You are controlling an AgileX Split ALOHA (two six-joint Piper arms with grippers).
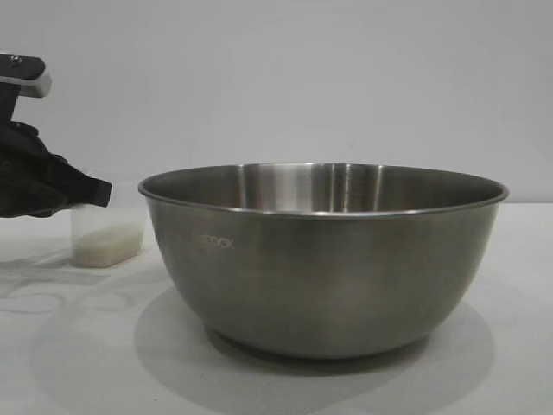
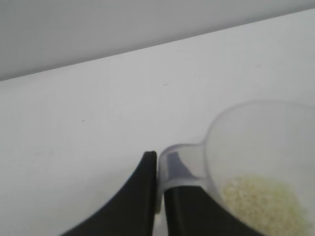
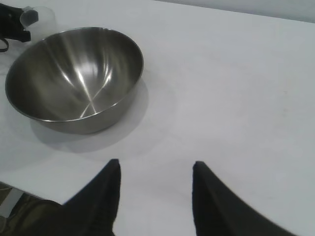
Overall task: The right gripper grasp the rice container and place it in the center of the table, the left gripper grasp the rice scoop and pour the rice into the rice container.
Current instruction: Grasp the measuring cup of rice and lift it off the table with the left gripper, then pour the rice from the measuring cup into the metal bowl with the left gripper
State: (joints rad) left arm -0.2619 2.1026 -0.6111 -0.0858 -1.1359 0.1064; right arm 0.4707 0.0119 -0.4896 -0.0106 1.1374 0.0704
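Rice scoop point(image 2: 256, 162) pinched by its handle in my left gripper point(image 2: 158, 169), rice point(image 2: 263, 199) inside.
It sits just left of the rice container point(image 1: 324, 255), mid-table point(image 3: 236, 88); my right gripper point(image 3: 155, 169) hangs spread and empty, well apart.

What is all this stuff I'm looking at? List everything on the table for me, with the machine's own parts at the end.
rice container: one, brushed steel bowl, mid-table, nothing inside it
rice scoop: one, clear plastic cup with side handle, beside the bowl on the left arm's side
rice: one small heap, off-white, in the bottom of the scoop
table: one, white, under everything
wall: one, light grey, behind the table
left gripper: one, black, shut on the scoop's handle
right gripper: one, black, open, holding nothing, over bare table away from the bowl
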